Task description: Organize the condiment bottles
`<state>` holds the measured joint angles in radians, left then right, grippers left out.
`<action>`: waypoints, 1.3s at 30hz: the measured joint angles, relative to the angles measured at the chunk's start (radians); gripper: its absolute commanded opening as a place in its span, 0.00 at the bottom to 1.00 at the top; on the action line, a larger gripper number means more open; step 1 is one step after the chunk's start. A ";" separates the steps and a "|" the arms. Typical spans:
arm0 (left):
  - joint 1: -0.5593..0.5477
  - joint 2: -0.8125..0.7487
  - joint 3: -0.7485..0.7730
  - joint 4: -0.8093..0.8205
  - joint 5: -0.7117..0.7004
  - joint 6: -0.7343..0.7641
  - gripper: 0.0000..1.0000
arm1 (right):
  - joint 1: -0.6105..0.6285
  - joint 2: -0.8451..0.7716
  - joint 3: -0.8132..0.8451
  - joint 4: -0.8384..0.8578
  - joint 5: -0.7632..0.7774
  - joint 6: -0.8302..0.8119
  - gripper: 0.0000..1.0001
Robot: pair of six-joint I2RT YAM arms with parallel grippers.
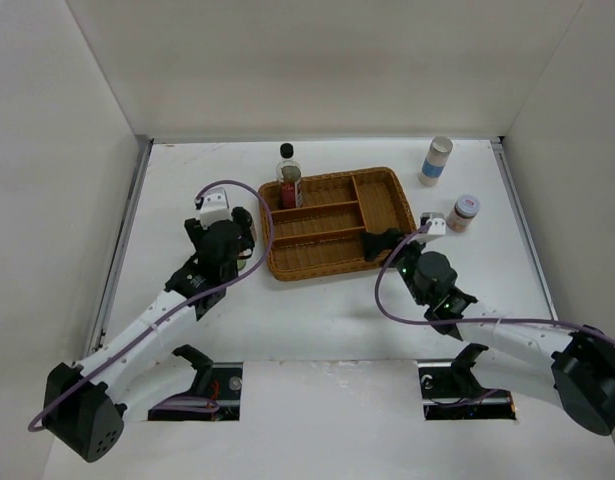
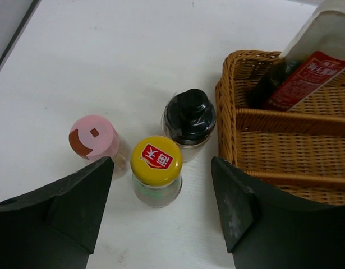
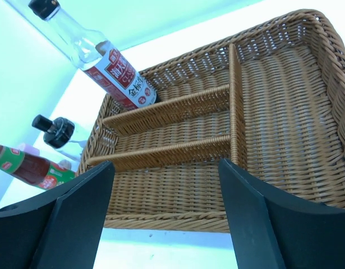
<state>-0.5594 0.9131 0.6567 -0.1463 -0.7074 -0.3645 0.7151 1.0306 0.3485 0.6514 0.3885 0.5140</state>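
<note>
Yellow-capped bottle [image 2: 156, 161] centred under left tool [image 2: 161, 163], jaws apart.

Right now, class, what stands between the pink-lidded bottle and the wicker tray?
Two bottles: the yellow-capped bottle and the black-capped shaker, seen in the left wrist view.

A white table [image 1: 327, 310] stands enclosed by plain white walls [image 1: 317, 60], evenly lit.

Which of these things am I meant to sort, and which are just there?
To sort: tall clear bottle, white bottle, purple-lidded jar, pink-lidded jar, yellow-capped bottle, black-capped shaker.
Just there: wicker tray, purple cable.
</note>
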 measured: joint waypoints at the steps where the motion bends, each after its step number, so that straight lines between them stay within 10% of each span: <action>1: 0.007 0.013 -0.005 0.008 0.000 0.000 0.65 | 0.001 0.005 0.000 0.002 0.000 -0.002 0.82; 8: 0.051 0.092 -0.023 0.077 0.009 0.001 0.55 | 0.005 0.029 0.000 0.009 -0.001 -0.005 0.82; 16: 0.068 0.090 -0.029 0.116 0.011 0.020 0.19 | 0.005 0.071 0.000 0.011 -0.012 -0.004 0.81; 30: -0.060 -0.040 0.155 -0.012 -0.038 0.106 0.16 | -0.010 0.078 0.000 0.012 -0.021 0.010 0.82; 39: -0.119 0.270 0.362 0.152 0.038 0.127 0.16 | -0.022 0.075 0.000 0.010 -0.023 0.016 0.83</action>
<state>-0.6785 1.1828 1.0183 0.0055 -0.6693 -0.2375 0.6933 1.1053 0.3489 0.6617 0.3660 0.5297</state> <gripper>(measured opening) 0.352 0.823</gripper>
